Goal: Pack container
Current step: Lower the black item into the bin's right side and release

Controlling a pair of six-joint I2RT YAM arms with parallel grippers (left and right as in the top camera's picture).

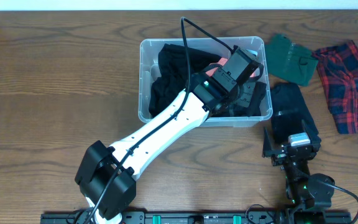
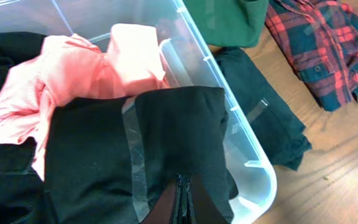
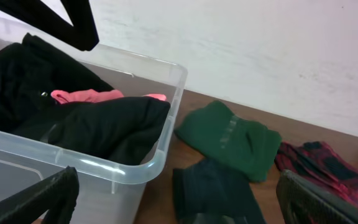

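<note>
Closed left end effector (image 2: 182,202) empty, above a black garment inside the container (image 2: 253,168); right end effector (image 3: 179,202) open just outside.

Right at the left gripper (image 2: 182,200), a black garment (image 2: 135,155) with a glossy strip down it, spread wide. Just ahead and touching its far edge, a crumpled pink garment (image 2: 73,74). More black cloth (image 2: 5,56) off to that gripper's left.

Below and just ahead of the right gripper (image 3: 178,182), a dark folded piece (image 3: 213,190), flat on the wooden table (image 1: 55,74). Farther ahead, just past it, a folded green garment (image 3: 229,140). Ahead and to the right, a rumpled red-and-navy plaid shirt (image 1: 348,84), just beside the green one. Behind everything, a pale wall (image 3: 260,50).
</note>
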